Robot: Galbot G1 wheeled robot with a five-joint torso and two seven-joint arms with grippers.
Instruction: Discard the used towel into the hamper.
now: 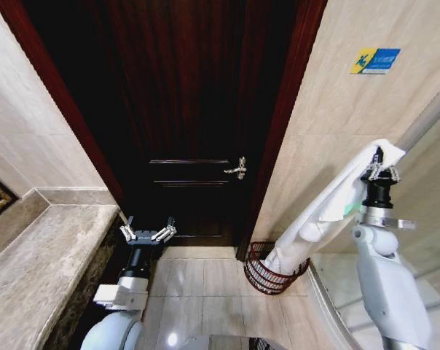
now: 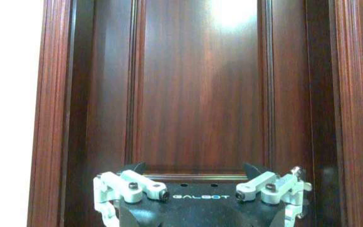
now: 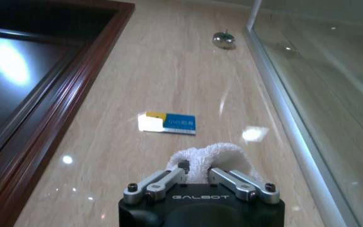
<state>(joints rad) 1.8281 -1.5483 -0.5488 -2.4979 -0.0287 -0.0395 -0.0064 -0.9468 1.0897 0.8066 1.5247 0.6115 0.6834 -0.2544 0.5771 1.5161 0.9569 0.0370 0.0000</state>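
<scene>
Now the left claw [image 1: 148, 233] hangs spread open at seven o'clock, facing the dark door [image 1: 183, 109]. Right claw [image 1: 380, 173], at three o'clock, pinches the white towel [image 1: 329, 204], which drapes down into the hamper [image 1: 267, 277] on the floor by the door frame.

Bright, door [image 2: 200, 94] glare, edges warped

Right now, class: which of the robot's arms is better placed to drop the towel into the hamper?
The right. The right gripper already holds the towel above the hamper; the left gripper is open by the door.
</scene>
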